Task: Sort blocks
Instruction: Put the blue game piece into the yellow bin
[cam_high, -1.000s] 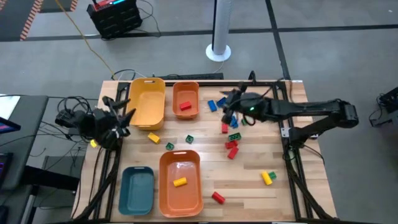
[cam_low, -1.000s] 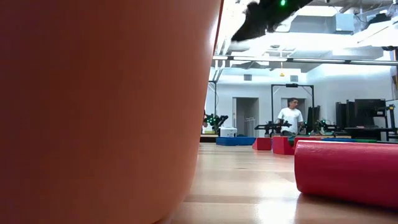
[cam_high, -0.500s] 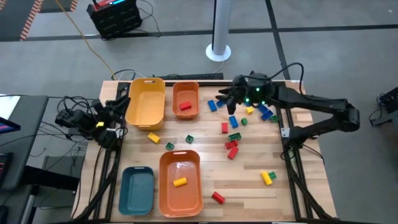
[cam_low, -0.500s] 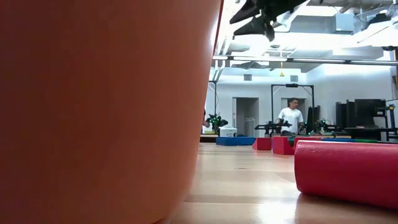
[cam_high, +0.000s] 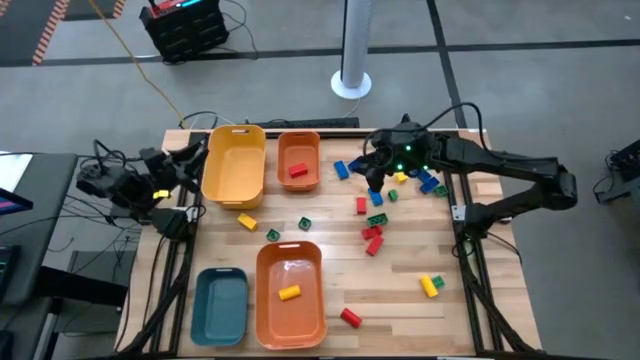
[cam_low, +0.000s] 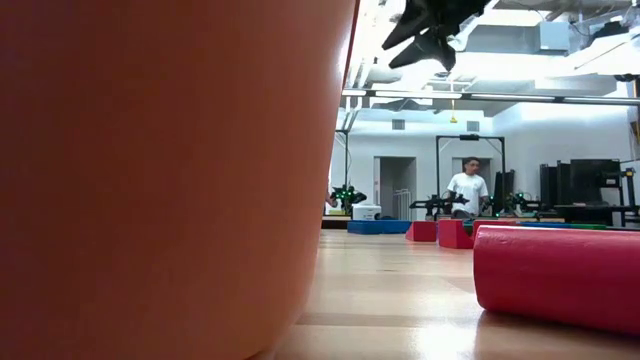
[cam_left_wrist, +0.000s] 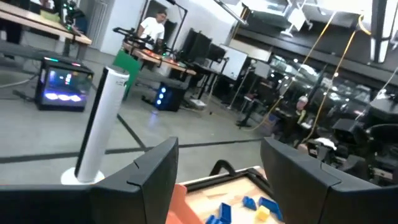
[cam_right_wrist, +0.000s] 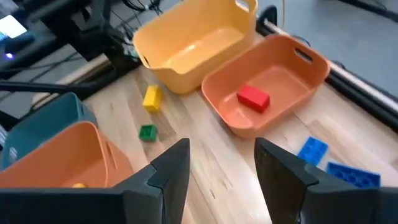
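Small red, blue, green and yellow blocks lie flat on the table's right half, among them a blue block (cam_high: 377, 195), a red block (cam_high: 361, 205) and a green block (cam_high: 377, 218). One red block (cam_right_wrist: 253, 98) lies in the small orange bin (cam_high: 298, 150). A yellow block (cam_high: 289, 292) lies in the large orange bin (cam_high: 290, 330). My right gripper (cam_high: 372, 168) (cam_right_wrist: 217, 180) hangs open and empty above the blue blocks near the far edge. My left gripper (cam_high: 185, 165) (cam_left_wrist: 217, 186) is open and empty beside the table's left edge.
A yellow bin (cam_high: 234, 165) stands far left and a teal bin (cam_high: 220, 305) near left. In the low view the large orange bin's wall (cam_low: 170, 180) fills the left, and a red block (cam_low: 560, 275) lies close. A person (cam_low: 467, 190) stands far off in the room.
My right arm has turned its gripper, uncovering blue and yellow blocks that it had hidden. My left arm has swung toward the table's far edge. No block has moved.
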